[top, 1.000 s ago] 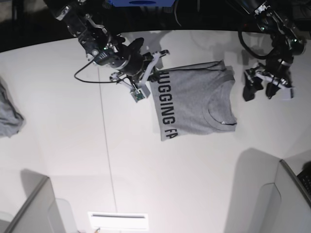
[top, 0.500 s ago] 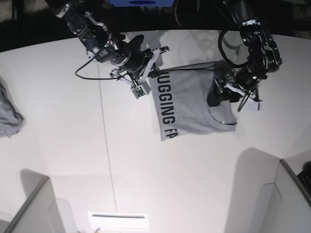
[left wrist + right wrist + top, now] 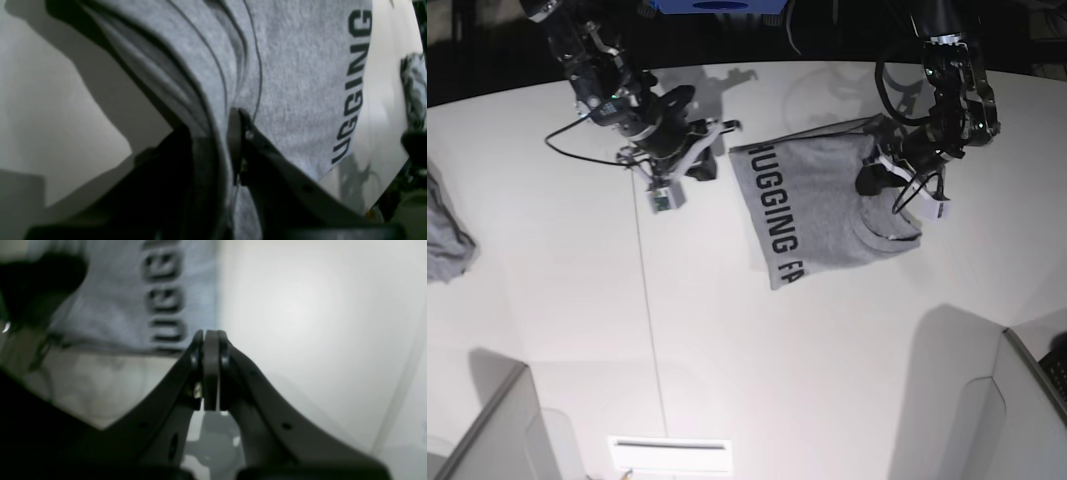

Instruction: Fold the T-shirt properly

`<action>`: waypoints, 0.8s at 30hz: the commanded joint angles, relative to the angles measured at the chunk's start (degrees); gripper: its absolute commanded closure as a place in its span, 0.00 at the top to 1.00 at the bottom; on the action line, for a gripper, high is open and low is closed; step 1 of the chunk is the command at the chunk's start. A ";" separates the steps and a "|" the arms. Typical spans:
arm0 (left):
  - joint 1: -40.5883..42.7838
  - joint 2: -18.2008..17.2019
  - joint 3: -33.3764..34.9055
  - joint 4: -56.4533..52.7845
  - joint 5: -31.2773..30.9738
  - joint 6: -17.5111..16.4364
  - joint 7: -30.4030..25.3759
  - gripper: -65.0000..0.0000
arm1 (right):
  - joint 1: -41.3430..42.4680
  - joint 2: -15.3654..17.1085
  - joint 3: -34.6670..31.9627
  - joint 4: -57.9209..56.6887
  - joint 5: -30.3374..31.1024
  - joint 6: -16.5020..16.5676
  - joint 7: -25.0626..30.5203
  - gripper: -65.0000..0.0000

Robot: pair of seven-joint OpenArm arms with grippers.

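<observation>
Left gripper (image 3: 889, 192): pinching the collar end of the shirt (image 3: 827, 205), fingers narrow with grey cloth bunched between them, as the left wrist view shows; that edge is raised off the table (image 3: 727, 350) in ridged folds. Shirt: partly folded, lettered side up, black capitals running along the edge farthest from the left gripper; it lies on the table between the two arms. Step in hand, by judgement: dragging the collar end to turn the shirt round on the table. Next move, by judgement: pull the pinched edge further round so the whole shirt turns, then let go. Right gripper (image 3: 689, 160): just beside the shirt's lettered edge, clear of it, fingers pressed flat together on nothing. Table: plain white, matt, one thin seam running across it beyond the right gripper from the shirt. Grey cloth (image 3: 447, 235): bunched at the table's edge, well apart from the shirt. Room: grey partitions (image 3: 497, 425) at two table corners; dark background behind the arms.
</observation>
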 commanded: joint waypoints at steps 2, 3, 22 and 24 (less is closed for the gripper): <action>0.11 -2.52 1.83 0.32 2.69 0.88 2.38 0.00 | -0.91 0.09 3.23 1.20 0.32 0.37 1.57 0.00; -0.07 -3.84 3.50 0.32 2.69 0.88 2.38 0.00 | -1.52 0.09 4.63 1.20 0.32 0.37 1.57 0.00; -29.08 -22.83 63.98 0.32 2.77 0.88 2.38 0.00 | -12.69 -1.93 21.16 3.13 0.32 0.46 2.37 0.00; -33.74 -22.48 69.25 0.32 2.77 0.88 2.38 0.00 | -14.62 -3.95 23.80 3.22 0.32 0.46 3.33 0.00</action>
